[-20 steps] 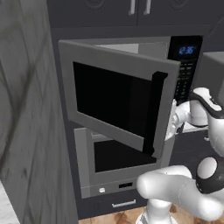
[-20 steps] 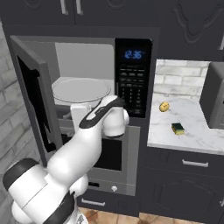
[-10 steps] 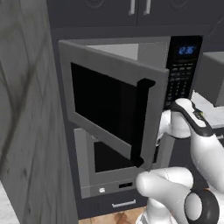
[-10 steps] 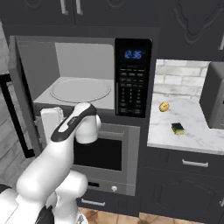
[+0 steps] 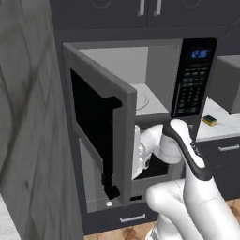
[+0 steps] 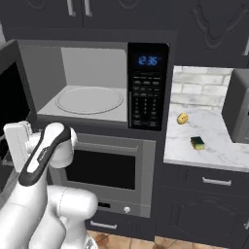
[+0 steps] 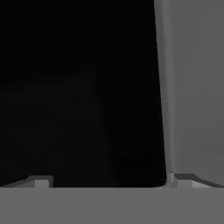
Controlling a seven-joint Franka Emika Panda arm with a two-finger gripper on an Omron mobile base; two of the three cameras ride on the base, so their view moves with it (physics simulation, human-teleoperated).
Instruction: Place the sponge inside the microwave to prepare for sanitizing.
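Microwave [image 6: 148, 87] stands open, door [image 5: 101, 136] swung out toward the left, black glass facing inward, its dark vertical handle on the free edge; pale interior bare apart from the round turntable [image 6: 89, 100]; keypad panel with blue clock lit on the unit's right side. Claw [image 7: 109, 181] hangs close in front of the door's inner face: hand view has black glass across most of it, grey door frame as a strip down the right, and the two finger tips [image 7: 41, 181] far apart at the bottom corners, so the jaws stand wide with nothing between them. In the left base view the white hand sits tucked just behind the door's free edge, below the level of the microwave cavity and in front of the oven [image 6: 109, 170] underneath. Sponge [image 6: 197, 142] lies flat on the marble bench [image 6: 214, 146] right of the microwave, yellow with dark green layer, well apart from the arm. A small rounded yellow-orange lump [image 6: 182, 118] rests on the same bench, nearer the wall and a little left of the sponge, not touching it. A grey boxy appliance [image 6: 238, 112] occupies the bench's far right
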